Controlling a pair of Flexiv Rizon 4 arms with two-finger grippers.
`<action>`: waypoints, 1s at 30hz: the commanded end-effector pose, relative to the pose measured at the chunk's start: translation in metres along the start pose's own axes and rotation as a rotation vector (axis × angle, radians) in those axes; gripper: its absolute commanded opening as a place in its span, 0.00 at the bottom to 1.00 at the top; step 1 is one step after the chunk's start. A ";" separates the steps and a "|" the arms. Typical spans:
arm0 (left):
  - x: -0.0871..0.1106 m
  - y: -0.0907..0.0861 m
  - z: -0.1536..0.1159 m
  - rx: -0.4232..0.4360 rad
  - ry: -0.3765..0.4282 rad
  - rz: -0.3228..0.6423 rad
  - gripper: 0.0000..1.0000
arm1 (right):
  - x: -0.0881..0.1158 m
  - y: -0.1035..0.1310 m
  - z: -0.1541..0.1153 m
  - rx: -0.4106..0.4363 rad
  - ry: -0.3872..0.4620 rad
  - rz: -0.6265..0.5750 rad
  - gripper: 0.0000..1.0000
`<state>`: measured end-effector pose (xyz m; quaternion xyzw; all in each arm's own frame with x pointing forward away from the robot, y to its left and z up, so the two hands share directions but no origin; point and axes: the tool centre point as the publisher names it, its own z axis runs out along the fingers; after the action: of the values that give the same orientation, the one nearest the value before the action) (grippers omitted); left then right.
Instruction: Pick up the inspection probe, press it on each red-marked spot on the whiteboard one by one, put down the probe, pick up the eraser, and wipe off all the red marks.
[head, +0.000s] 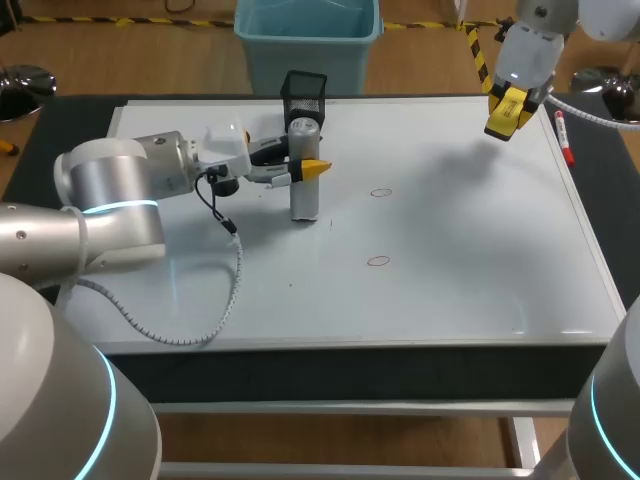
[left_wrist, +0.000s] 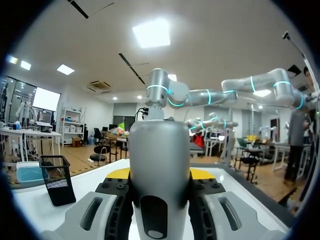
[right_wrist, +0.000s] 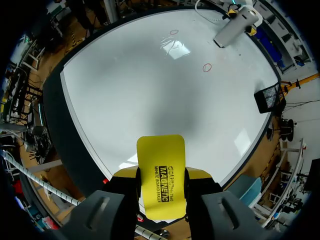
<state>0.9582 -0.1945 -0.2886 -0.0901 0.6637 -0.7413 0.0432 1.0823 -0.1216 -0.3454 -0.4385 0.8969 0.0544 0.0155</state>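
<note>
The inspection probe (head: 303, 190), a grey cylinder, stands upright at the back left of the whiteboard (head: 450, 230), with my left gripper (head: 305, 170) shut on it from the side. In the left wrist view the probe (left_wrist: 160, 165) fills the gap between the yellow-tipped fingers. Two small red rings (head: 381, 192) (head: 377, 261) lie to the probe's right. My right gripper (head: 508, 112) hangs above the board's back right corner, shut on the yellow eraser (right_wrist: 161, 177). From there the red rings (right_wrist: 207, 66) (right_wrist: 173, 32) and the probe (right_wrist: 230, 31) show far ahead.
A black mesh pen holder (head: 303, 97) stands just behind the probe at the board's back edge. A red marker (head: 563, 135) lies along the right edge under my right arm. My left arm's coiled cable (head: 225, 250) hangs over the left of the board.
</note>
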 end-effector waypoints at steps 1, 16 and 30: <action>0.000 -0.001 0.002 0.003 0.001 0.005 0.00 | 0.001 0.000 -0.001 0.002 0.001 -0.002 0.00; -0.039 -0.057 -0.048 -0.001 -0.089 0.091 0.00 | 0.001 0.000 -0.001 0.002 0.001 -0.002 0.00; -0.090 -0.096 -0.111 -0.008 -0.190 0.144 0.00 | 0.001 0.000 -0.001 0.002 0.001 -0.002 0.00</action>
<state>1.0314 -0.0685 -0.2155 -0.1124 0.6645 -0.7214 0.1592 1.0822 -0.1216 -0.3454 -0.4385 0.8970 0.0544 0.0156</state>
